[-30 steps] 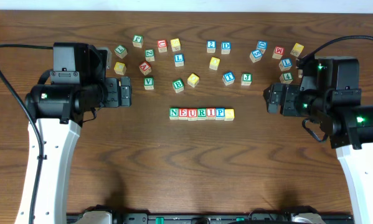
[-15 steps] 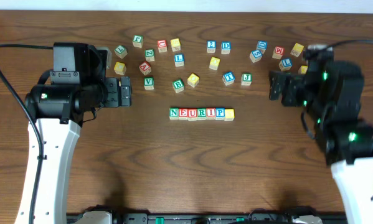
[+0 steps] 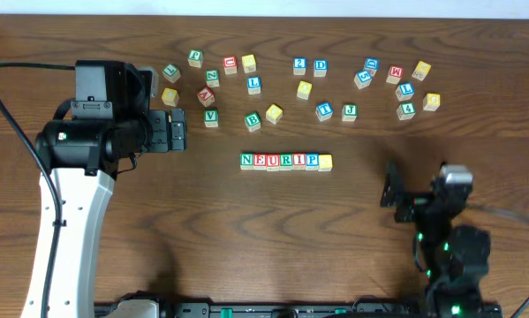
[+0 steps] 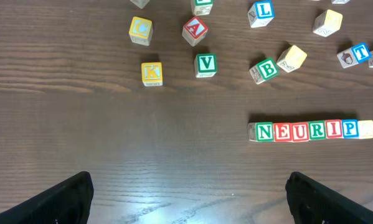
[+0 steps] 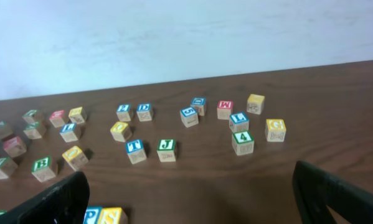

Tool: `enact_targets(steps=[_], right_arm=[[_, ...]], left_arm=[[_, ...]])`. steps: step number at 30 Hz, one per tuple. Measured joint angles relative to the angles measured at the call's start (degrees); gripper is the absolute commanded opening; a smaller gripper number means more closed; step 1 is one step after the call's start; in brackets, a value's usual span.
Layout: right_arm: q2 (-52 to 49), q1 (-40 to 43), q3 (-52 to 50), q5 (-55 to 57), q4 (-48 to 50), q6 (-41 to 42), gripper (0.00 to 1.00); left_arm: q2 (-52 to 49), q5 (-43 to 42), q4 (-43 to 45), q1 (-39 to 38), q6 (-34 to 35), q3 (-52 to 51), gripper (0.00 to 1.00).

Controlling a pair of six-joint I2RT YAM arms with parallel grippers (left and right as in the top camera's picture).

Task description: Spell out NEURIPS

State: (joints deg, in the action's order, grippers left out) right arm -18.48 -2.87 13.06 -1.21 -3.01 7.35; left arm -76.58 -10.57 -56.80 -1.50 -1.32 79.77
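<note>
Overhead: seven NEURIPS cubes touching in one row.

Cube row: NEURIP; loose cube: V.

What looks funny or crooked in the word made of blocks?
The row of blocks is straight, reading N-E-U-R-I-P. Only the yellow end block looks odd: its letter is too faint to read.

neurips row lies before scattered cubes.
</note>
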Motion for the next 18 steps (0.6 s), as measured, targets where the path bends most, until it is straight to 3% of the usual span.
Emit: enact_targets(steps=[7, 18], right_arm=[[17.1, 0.9, -10.3, 0.2, 1.4, 0.0, 0.99], [17.6, 0.9, -12.5, 0.2, -1.2, 0.0, 0.99]], left_arm=[[0.0, 0.0, 0.0, 0.0, 0.0, 0.0, 0.98], [0.1, 0.0, 0.0, 0.0, 0.0, 0.0, 0.98]])
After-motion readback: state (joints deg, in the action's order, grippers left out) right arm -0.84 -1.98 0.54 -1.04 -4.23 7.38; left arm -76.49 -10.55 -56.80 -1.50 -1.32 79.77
